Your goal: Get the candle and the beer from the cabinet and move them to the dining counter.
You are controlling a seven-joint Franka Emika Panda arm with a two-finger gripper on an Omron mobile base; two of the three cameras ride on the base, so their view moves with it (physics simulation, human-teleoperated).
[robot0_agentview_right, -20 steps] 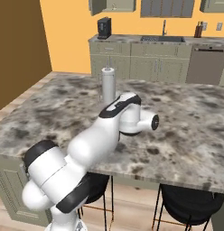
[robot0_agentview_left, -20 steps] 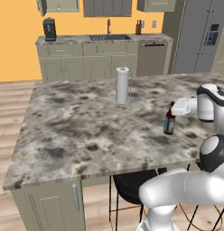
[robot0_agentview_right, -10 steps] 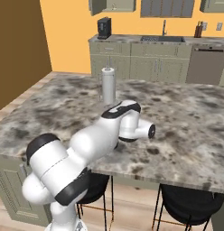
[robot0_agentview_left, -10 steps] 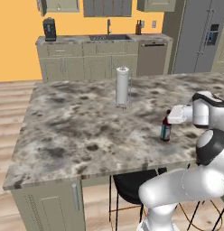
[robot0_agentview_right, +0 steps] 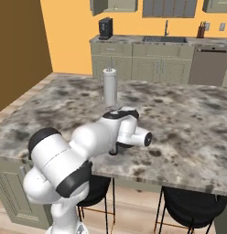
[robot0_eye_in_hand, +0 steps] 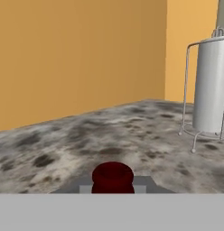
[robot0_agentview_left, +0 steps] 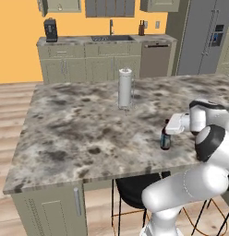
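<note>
Left to right, from the left base view.

Coffee machine (robot0_agentview_left: 51, 30): one, black, on the far wall counter (robot0_agentview_left: 79, 41) at its left end.

Cabinet (robot0_agentview_left: 61, 5): one upper wall unit above the coffee machine, grey-green; contents cannot be made out.

Sink tap (robot0_agentview_left: 111, 26): one, at the middle of the wall counter.

Dining counter (robot0_agentview_left: 79, 129): one island with a mottled grey-brown marble top over a grey-green base. It bears two items.

Paper-towel roll (robot0_agentview_left: 125, 87): one, tall and white, upright in a thin wire holder, near the middle of the island's far half. The hand view shows it at right (robot0_eye_in_hand: 212, 85), with the holder's wire feet on the marble.

Stools: two with black seats, tucked under the near edge, counted in the right base view (robot0_agentview_right: 94, 189) and (robot0_agentview_right: 191, 208).

Beer (robot0_agentview_left: 165, 139): one dark bottle, upright, at the near right part of the dining counter, well apart from the paper-towel roll. Its base appears to rest on the marble; contact cannot be confirmed. Its red cap (robot0_eye_in_hand: 113, 177) shows at the bottom centre of the hand view.

Gripper (robot0_agentview_left: 168, 128): one, at the bottle's upper part, fingers clamped on the beer around its neck. In the right base view the arm covers the grip, with only the bottle's foot (robot0_agentview_right: 113, 150) showing beneath it.

Dishwasher (robot0_agentview_left: 155, 59): one, under the right end of the wall counter.

Refrigerator (robot0_agentview_left: 206, 37): one, tall, grey, at far right.
</note>
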